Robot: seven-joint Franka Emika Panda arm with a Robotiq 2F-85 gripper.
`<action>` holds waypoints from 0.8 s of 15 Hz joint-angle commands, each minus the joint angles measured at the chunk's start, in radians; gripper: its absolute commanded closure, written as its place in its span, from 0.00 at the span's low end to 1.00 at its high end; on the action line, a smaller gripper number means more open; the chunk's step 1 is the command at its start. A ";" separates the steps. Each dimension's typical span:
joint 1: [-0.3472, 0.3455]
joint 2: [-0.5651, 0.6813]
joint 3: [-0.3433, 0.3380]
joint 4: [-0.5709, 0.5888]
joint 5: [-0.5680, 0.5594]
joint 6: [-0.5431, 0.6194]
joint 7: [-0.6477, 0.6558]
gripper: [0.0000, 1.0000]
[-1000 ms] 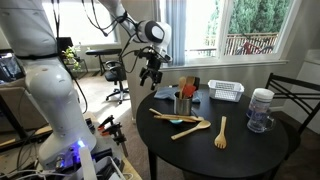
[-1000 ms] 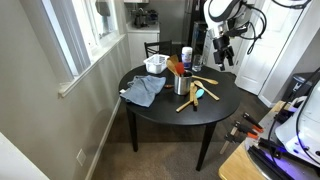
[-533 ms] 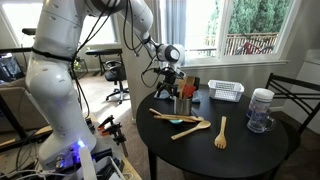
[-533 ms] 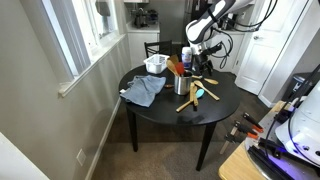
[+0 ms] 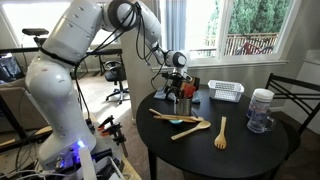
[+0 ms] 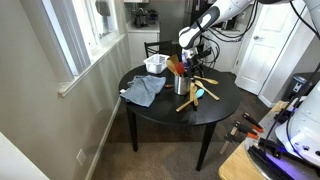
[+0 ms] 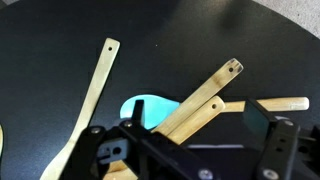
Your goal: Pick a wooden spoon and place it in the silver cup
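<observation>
The silver cup (image 5: 183, 103) stands on the round black table and shows in both exterior views (image 6: 182, 84), with reddish-brown utensils sticking out of it. A slim pale wooden spoon (image 5: 163, 115) lies in front of the cup among other utensils. My gripper (image 5: 178, 78) hangs just above and beside the cup, also seen in an exterior view (image 6: 195, 57). In the wrist view the gripper (image 7: 200, 140) is open and empty, jaws wide apart over crossed pale wooden handles (image 7: 205, 95) and a teal head (image 7: 150, 108).
A pale wooden spatula (image 7: 90, 110), a pale spoon (image 5: 192, 128) and a wooden fork (image 5: 221, 132) lie on the table (image 5: 250, 150). A glass jar (image 5: 260, 110), white basket (image 5: 226, 91) and blue cloth (image 6: 145, 90) stand around the cup.
The arm has swung in from beyond the table's edge and come down over the cup and the utensils. The gripper has stayed open. Nothing on the table has moved.
</observation>
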 commanded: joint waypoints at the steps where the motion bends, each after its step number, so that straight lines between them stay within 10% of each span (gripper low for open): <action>1: -0.001 0.002 0.002 0.005 -0.001 -0.004 0.000 0.00; 12: 0.023 -0.004 0.016 -0.078 0.007 0.055 0.040 0.00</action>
